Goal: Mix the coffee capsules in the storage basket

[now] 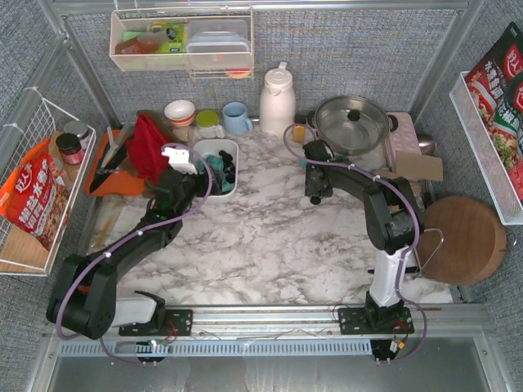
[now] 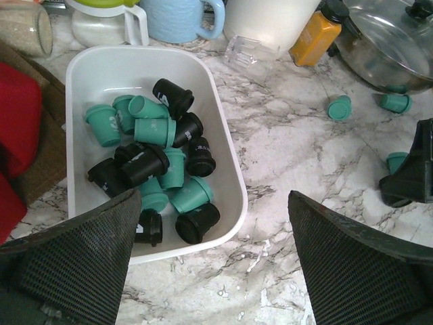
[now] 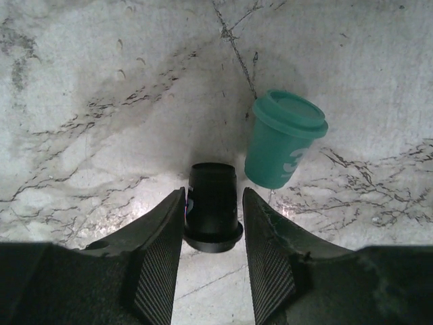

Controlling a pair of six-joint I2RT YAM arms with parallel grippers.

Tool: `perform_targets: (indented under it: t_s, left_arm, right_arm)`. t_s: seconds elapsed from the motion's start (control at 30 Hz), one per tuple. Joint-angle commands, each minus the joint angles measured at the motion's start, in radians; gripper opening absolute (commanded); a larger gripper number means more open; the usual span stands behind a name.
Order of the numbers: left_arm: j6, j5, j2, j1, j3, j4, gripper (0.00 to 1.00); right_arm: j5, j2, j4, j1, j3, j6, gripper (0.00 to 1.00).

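Note:
The white storage basket [image 2: 230, 162] sits at the back left of the marble table, also visible from above [image 1: 214, 147]. It holds several teal and black coffee capsules [image 2: 162, 162] in a loose heap. My left gripper [image 2: 213, 203] hovers open over the basket's near left side, empty. Three teal capsules [image 2: 339, 107] lie loose on the marble near the pot. My right gripper [image 3: 213, 193] is down on the table, its fingers closing on a black capsule [image 3: 212, 210] lying on its side. A teal capsule [image 3: 281, 145] stands just behind it.
A steel pot [image 1: 351, 122], white thermos [image 1: 277, 100], blue mug [image 1: 237, 118], orange bottle [image 2: 316, 32] and a tipped clear glass [image 2: 250, 53] line the back. A red cloth [image 1: 147, 145] lies left of the basket. A round wooden board [image 1: 462, 239] is at the right.

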Motion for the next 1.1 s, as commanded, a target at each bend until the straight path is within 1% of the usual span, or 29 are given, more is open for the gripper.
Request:
perform_targets:
  t_s: [0.0,0.13,0.23,0.37,0.47,0.53,0.63,0.73,0.9,0.97,1.07]
  left_arm:
    - [0.007,0.01,0.0,-0.005,0.005,0.002,0.96]
    - [0.019,0.033,0.008,-0.012,0.001,0.02,0.94]
    - [0.035,0.093,0.017,-0.021,-0.023,0.081,0.93]
    - [0.072,0.153,0.039,-0.055,-0.051,0.178,0.96]
    - [0.13,0.162,0.068,-0.101,-0.051,0.207,0.99]
    - [0.179,0.189,0.09,-0.132,-0.065,0.258,0.99]
    - [0.246,0.23,0.133,-0.179,-0.105,0.394,0.99]
    - [0.295,0.297,0.191,-0.214,-0.148,0.594,0.99]
    - [0.296,0.408,0.315,-0.258,-0.18,0.875,0.99]
    - [0.285,0.426,0.359,-0.277,-0.184,0.971,0.99]
    - [0.272,0.452,0.422,-0.296,-0.184,1.086,0.99]
  right_arm:
    - [-0.028,0.025,-0.003,-0.007,0.021,-0.006,0.42]
    - [-0.047,0.041,-0.003,-0.01,0.03,-0.013,0.38]
    - [-0.07,0.02,0.0,-0.01,0.023,-0.021,0.33]
    - [-0.103,-0.045,0.025,-0.009,-0.009,-0.032,0.24]
    - [-0.151,-0.113,0.047,-0.004,-0.039,-0.038,0.22]
    - [-0.196,-0.169,0.087,0.007,-0.069,-0.045,0.22]
    - [-0.296,-0.265,0.194,0.029,-0.148,-0.04,0.21]
    - [-0.384,-0.354,0.302,0.067,-0.214,-0.037,0.21]
    - [-0.496,-0.494,0.509,0.158,-0.327,-0.058,0.2]
    - [-0.521,-0.54,0.575,0.191,-0.39,-0.062,0.21]
    - [-0.553,-0.595,0.644,0.228,-0.435,-0.058,0.21]
